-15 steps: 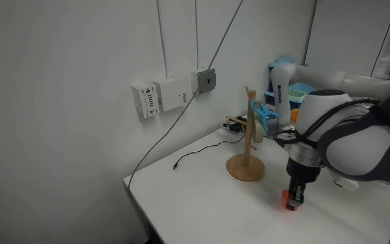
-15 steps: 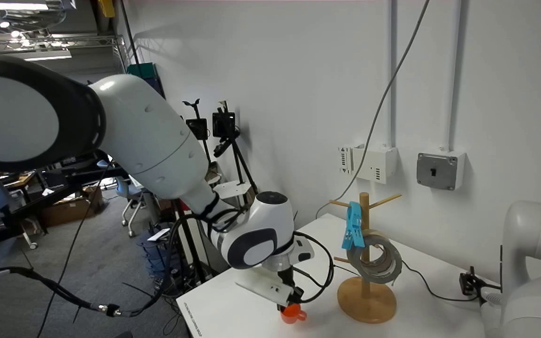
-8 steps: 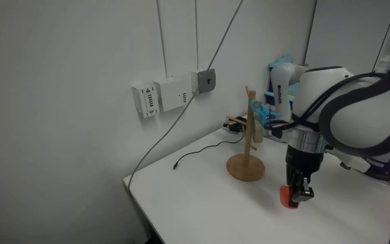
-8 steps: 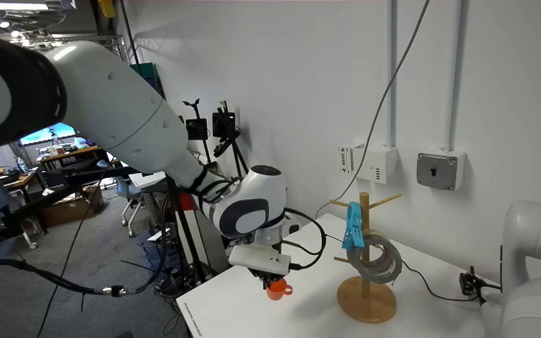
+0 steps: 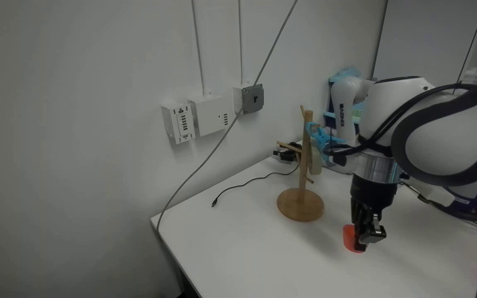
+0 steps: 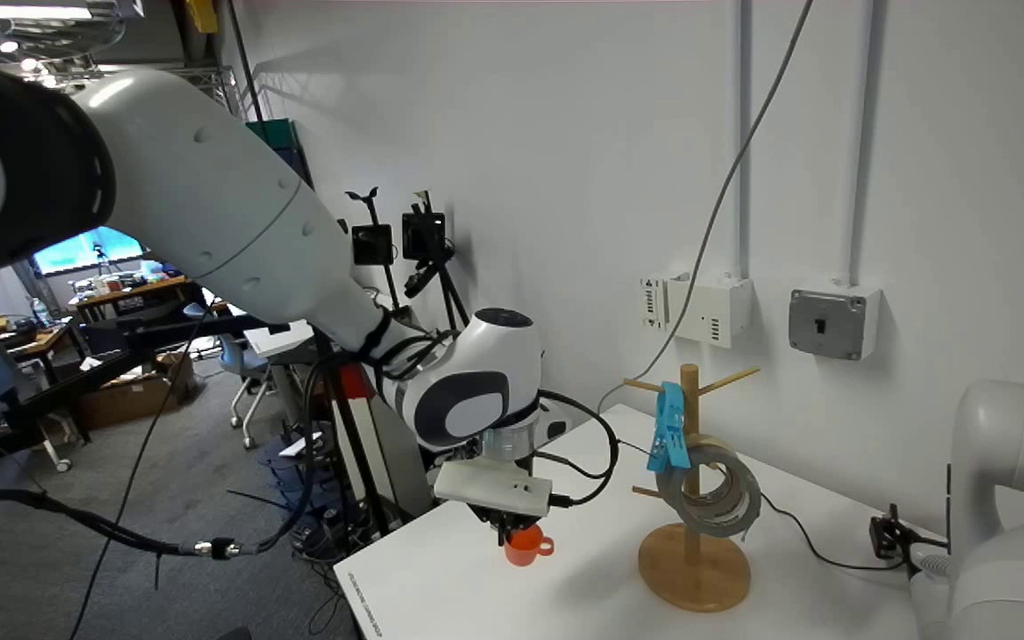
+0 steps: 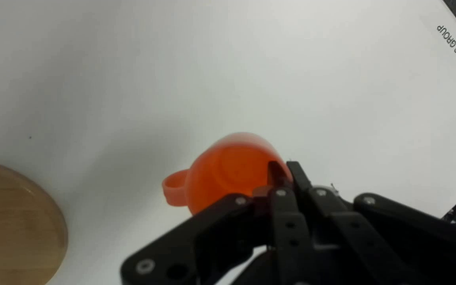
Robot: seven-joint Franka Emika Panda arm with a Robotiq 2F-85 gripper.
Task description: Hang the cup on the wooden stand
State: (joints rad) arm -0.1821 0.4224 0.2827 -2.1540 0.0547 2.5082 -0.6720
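Observation:
The small red-orange cup (image 7: 228, 166) is held by my gripper (image 7: 285, 168), which is shut on its wall, one finger inside the cup and one outside. The cup's handle (image 7: 175, 188) points toward the wooden stand's round base (image 7: 18, 221). The cup also shows in both exterior views (image 5: 348, 239) (image 6: 523, 549), apparently a little above the table; my gripper (image 5: 361, 245) partly covers it. The wooden stand (image 5: 303, 174) stands upright with several pegs, to the right of the cup in an exterior view (image 6: 694, 573).
A blue clamp (image 6: 669, 427) and a grey tape roll (image 6: 712, 524) hang on the stand's pegs; an upper peg (image 6: 730, 380) is bare. A black cable (image 5: 255, 179) lies behind the stand by the wall. Another white robot arm (image 6: 1010, 498) stands at the side.
My gripper has lifted with the cup in it and shifted slightly away from the stand, mostly in the earlier half second. Little has moved since. The stand has not moved.

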